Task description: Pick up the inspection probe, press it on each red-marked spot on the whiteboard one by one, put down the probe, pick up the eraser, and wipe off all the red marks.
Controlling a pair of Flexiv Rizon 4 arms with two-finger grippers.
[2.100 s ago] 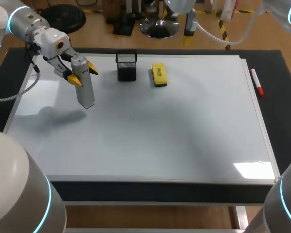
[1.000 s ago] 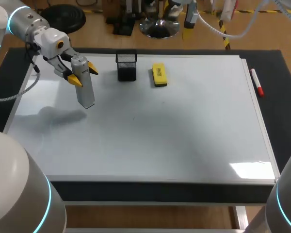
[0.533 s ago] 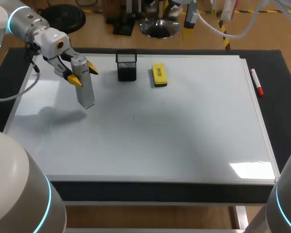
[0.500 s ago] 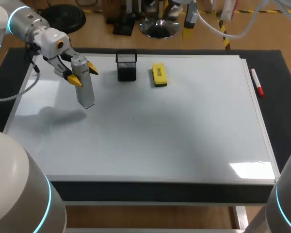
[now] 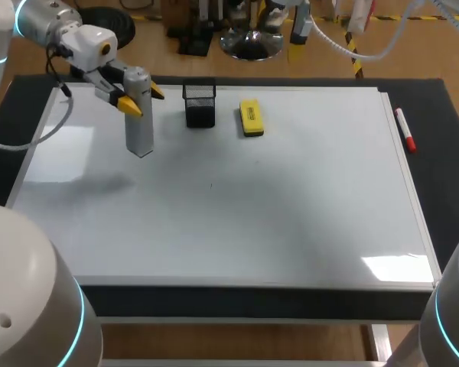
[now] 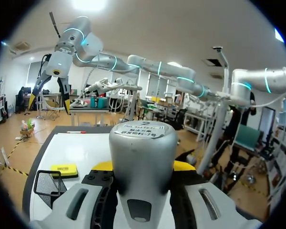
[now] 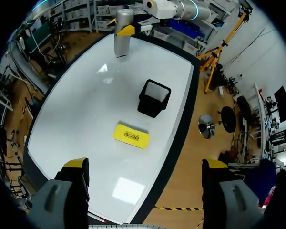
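1. Probe: a grey cylinder, held upright over the far left part of the whiteboard. Its lower end seems to hang just clear of the surface, and its shadow lies apart from it on the board.
2. The left gripper holds the probe near its upper end, with the yellow fingertips pinching it from two sides. In the left wrist view the probe's rounded body fills the gap between them.
3. A black mesh holder stands near the probe at the board's far edge. The yellow eraser lies flat on the board just past the holder, apart from it.
4. A red marker lies along the whiteboard's right edge, well apart from everything else.
5. The right gripper hangs high above the table, its fingers spread wide. In its wrist view the eraser and the mesh holder lie ahead of it on the board, with the probe farther on.
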